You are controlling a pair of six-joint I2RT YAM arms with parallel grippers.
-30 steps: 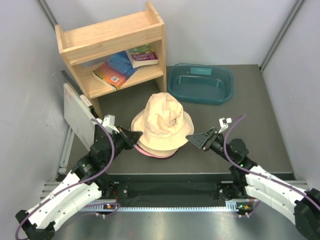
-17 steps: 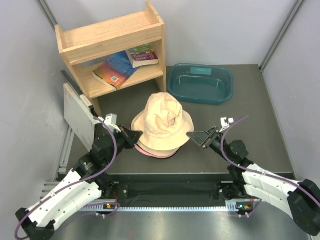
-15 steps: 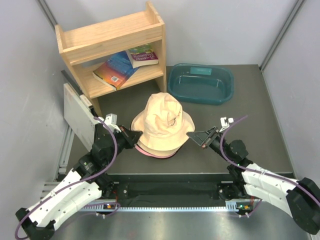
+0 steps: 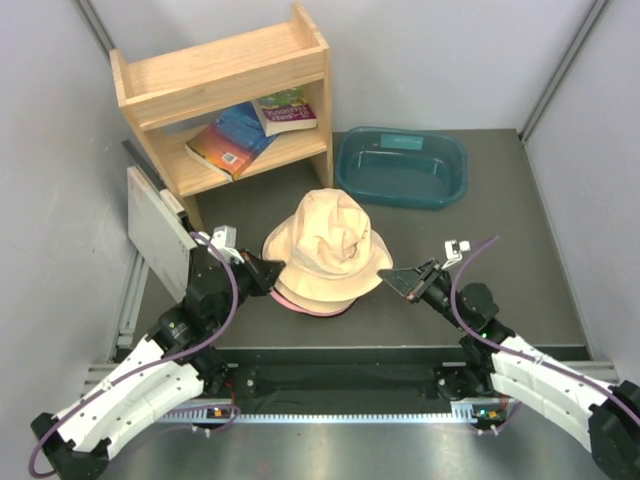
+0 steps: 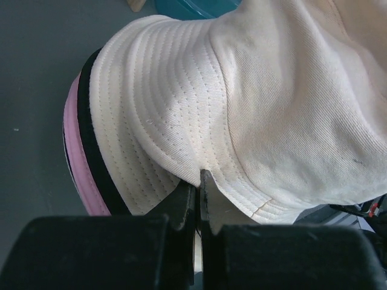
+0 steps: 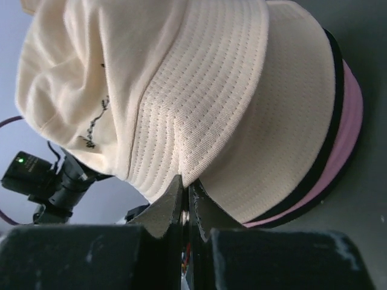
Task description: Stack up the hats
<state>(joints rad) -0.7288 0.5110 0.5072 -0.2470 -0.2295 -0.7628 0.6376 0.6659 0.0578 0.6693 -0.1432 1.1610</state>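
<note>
Grey tabletop [image 4: 520, 260]: hats [image 4: 325, 250] stacked. We find left claw [image 5: 199, 179] at nine o'clock and right claw [image 6: 184, 185] at three pinching the top brim [image 6: 199, 109]; release seemingly remains.

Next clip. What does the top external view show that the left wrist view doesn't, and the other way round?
Only the top external view: the wooden shelf with books, the grey board leaning beside it, and the right gripper shut on the brim of the cream hat.
Only the left wrist view: the black brim sandwiched under the cream one, and the left gripper pinched shut on the cream brim, seen close up.
Both: the cream hat on top of the stack, with a pink brim at the bottom.
</note>
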